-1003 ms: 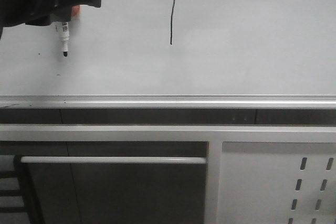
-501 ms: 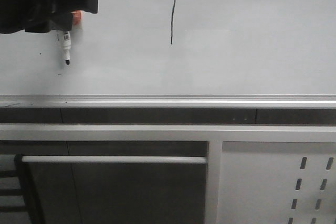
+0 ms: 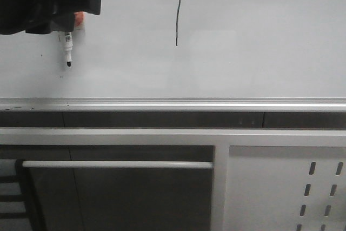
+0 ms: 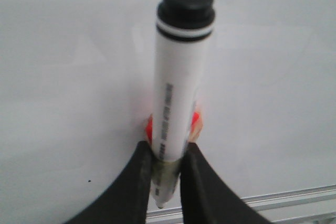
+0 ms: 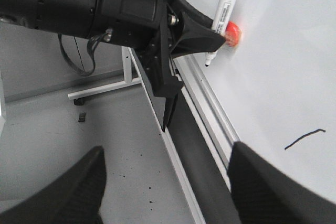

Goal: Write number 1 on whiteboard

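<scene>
The whiteboard (image 3: 259, 63) fills the upper front view, edged by a silver rail (image 3: 173, 104). The number 1 (image 3: 178, 20) is a thin black stroke on it, also in the right wrist view as the number 1 (image 5: 304, 138). Well to the stroke's left, my left gripper (image 3: 68, 27) is shut on a white marker (image 3: 68, 47) with its black tip pointing toward the rail. The left wrist view shows the gripper (image 4: 167, 177) clamping the marker (image 4: 181, 77) over the board. My right gripper (image 5: 168, 192) hangs open beside the board's rail (image 5: 210, 114), holding nothing.
Below the rail are a white frame with a horizontal bar (image 3: 116, 164) and a slotted white metal panel (image 3: 286, 187). The right wrist view shows grey floor (image 5: 42, 129) and a stand's leg (image 5: 100, 90). Tiny black specks (image 3: 41, 55) mark the board near the marker.
The left gripper and marker shifted slightly toward the rail and to the right a second ago, then held still. The stroke is unchanged.
</scene>
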Robot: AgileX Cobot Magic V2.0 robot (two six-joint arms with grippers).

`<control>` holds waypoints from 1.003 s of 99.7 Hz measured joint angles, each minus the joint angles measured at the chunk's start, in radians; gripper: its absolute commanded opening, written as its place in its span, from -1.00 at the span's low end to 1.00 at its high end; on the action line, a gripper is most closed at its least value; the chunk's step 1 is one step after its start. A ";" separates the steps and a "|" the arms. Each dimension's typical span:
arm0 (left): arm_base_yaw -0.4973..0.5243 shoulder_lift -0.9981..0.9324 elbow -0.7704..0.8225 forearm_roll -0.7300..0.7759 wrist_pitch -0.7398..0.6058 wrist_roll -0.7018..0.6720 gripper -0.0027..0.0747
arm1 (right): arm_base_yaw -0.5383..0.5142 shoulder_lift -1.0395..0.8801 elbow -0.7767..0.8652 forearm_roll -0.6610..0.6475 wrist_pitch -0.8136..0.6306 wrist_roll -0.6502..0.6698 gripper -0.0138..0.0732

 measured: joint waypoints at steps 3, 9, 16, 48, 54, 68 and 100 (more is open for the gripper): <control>0.000 0.000 0.000 0.000 0.000 0.009 -0.98 | 0.000 0.000 0.000 0.000 0.000 0.000 0.35; 0.000 0.000 0.000 0.000 0.002 0.023 -0.98 | 0.000 0.000 0.000 0.000 0.000 0.000 0.35; 0.000 0.000 0.000 0.000 0.002 0.034 -0.98 | 0.000 0.000 0.000 0.000 0.000 0.000 0.35; 0.012 -0.078 0.000 0.000 -0.104 0.040 -0.98 | 0.000 0.000 0.000 0.000 0.000 0.000 0.35; 0.012 -0.096 0.000 0.002 -0.129 0.040 -0.98 | 0.000 0.000 0.000 0.000 0.000 0.000 0.35; 0.012 -0.111 0.000 0.004 -0.151 0.041 -0.98 | 0.000 0.000 0.000 0.000 0.000 0.000 0.35; 0.086 -0.111 0.000 0.006 -0.201 0.041 -0.98 | 0.000 0.000 0.000 0.000 0.000 0.000 0.35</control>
